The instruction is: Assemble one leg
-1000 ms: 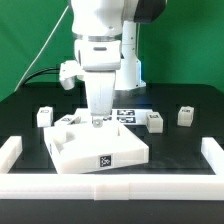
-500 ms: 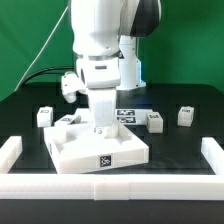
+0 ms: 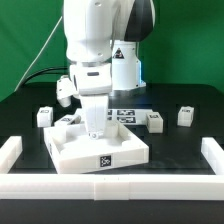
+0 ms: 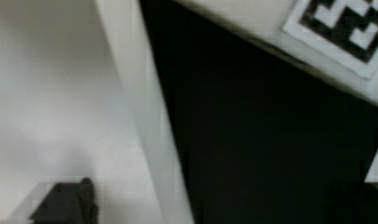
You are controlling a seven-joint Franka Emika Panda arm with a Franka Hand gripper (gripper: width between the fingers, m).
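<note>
Green backdrop cloth is hanging behind a matte black table [image 3: 30, 135], and a chunky white rail [image 3: 110, 186] with squared ends is fencing its near edge and both sides. Inside that fence, a large flat white square panel [image 3: 125, 150] of smooth plastic is lying at the centre, showing a raised rim and a black-and-white tag on its front wall. The arm's glossy white gripper [image 3: 95, 130] is reaching straight down over the back part of the panel, toward the exterior view's left. Its tips are blending into the white plastic beneath, so I cannot tell whether anything is sitting between the wide-open jaws.

Three small blocky pieces are standing upright on the table outside the panel. The first leg [image 3: 44, 116] is sitting at the exterior view's left. The second leg [image 3: 154, 121] and third leg [image 3: 186, 115] are sitting at its right, apart from each other. The marker board [image 3: 126, 114] is lying flat behind the panel.

The wrist view is showing only blur: pale plastic beside black table, and a tagged white surface [image 4: 337, 25] I cannot identify.
</note>
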